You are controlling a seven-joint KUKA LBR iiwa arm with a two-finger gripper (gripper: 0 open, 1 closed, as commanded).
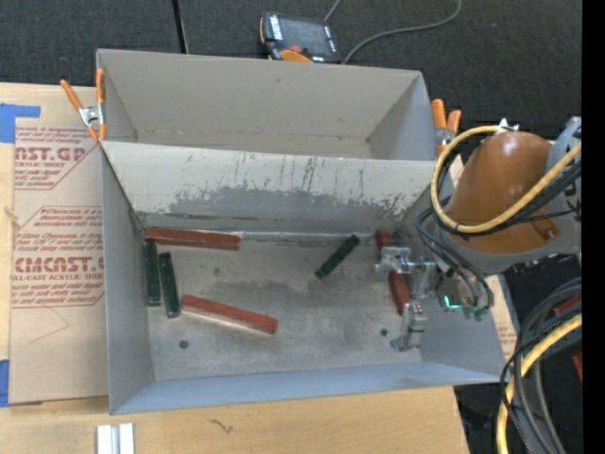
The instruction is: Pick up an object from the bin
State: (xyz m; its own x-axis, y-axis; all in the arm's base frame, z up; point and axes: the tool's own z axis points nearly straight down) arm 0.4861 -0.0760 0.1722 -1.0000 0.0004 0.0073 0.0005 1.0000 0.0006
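Your gripper (401,301): looks spread apart, gripping nothing.
Short red flat stick (400,289): right under it, by the grey metal bin's (123,282) right wall, pointing front to back.

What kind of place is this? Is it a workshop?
Probably a robot lab or test room. A robot arm's gripper is down in a grey metal bin with a few red-brown sticks and dark green sticks, and a wired black box sits behind it.
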